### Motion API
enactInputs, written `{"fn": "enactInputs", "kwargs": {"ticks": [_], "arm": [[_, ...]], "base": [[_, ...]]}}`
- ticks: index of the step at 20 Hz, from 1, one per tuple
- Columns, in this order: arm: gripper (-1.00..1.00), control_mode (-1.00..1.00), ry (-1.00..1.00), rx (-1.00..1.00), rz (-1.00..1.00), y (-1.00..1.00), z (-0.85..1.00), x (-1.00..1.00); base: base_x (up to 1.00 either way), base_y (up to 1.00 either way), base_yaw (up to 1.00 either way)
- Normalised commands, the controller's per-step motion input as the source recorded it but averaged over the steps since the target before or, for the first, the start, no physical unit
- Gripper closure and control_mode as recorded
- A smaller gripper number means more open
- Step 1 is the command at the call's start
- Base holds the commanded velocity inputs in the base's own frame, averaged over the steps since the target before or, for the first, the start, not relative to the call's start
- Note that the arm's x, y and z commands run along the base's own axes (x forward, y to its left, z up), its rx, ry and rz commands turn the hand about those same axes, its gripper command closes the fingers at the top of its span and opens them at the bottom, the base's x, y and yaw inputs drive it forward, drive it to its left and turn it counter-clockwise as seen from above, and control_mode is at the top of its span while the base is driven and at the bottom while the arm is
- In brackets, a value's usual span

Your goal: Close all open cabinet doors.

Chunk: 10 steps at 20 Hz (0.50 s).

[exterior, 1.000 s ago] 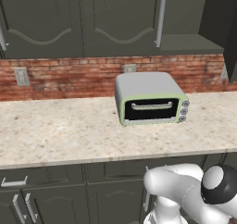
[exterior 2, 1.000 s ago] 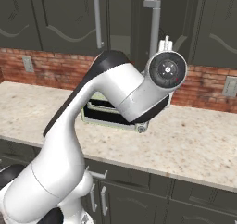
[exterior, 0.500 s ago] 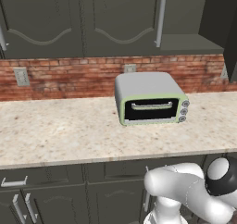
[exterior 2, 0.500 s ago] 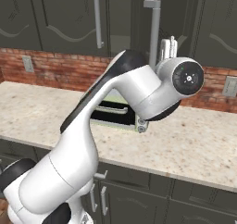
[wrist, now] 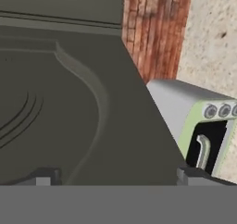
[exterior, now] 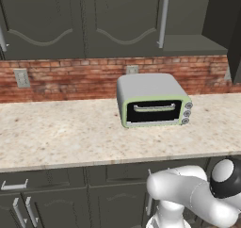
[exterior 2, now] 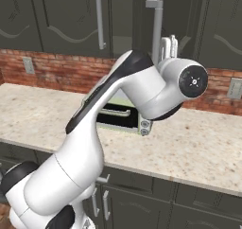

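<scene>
— Gripper (wrist: 118, 179) first: what are the tips doing?
— Fingertips (wrist: 44, 177) sit far apart at the bottom of the hand view, so it is spread wide with nothing between them. In the right base view the hand (exterior 2: 168, 47) is raised high, just beside a long silver bar handle (exterior 2: 156, 30).
— And what lies right ahead of it?
— A dark grey-green door panel (wrist: 69, 107), very close, flat, with a curved arched moulding sweeping across it. Whether the tips touch it, I cannot tell.
— Which door is it?
— The open cabinet door (exterior 2: 147, 22) of the upper row, swung out toward the arm so it shows nearly edge-on in the right base view, handle at its front edge. In the left base view the open compartment (exterior: 195, 20) shows at the upper right, with its bare shelf floor.
— The neighbours?
— The other upper doors (exterior: 122, 22) lie flush, same arched moulding, one with a vertical silver handle (exterior: 163, 19).
— Below?
— A silver toaster oven (exterior: 151, 100) stands on the speckled counter (exterior: 61, 133) against the brick wall (exterior: 70, 78).
</scene>
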Motion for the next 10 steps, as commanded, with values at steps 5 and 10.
{"fn": "enactInputs", "kwargs": {"ticks": [5, 10], "arm": [[-1.0, -1.0, -0.02, 0.0, 0.03, 0.37, -0.01, 0.28], [-1.0, -1.0, 0.0, 0.0, 0.06, 0.39, -0.01, 0.4]], "base": [[0.0, 0.0, 0.0], [0.0, 0.0, 0.0]]}}
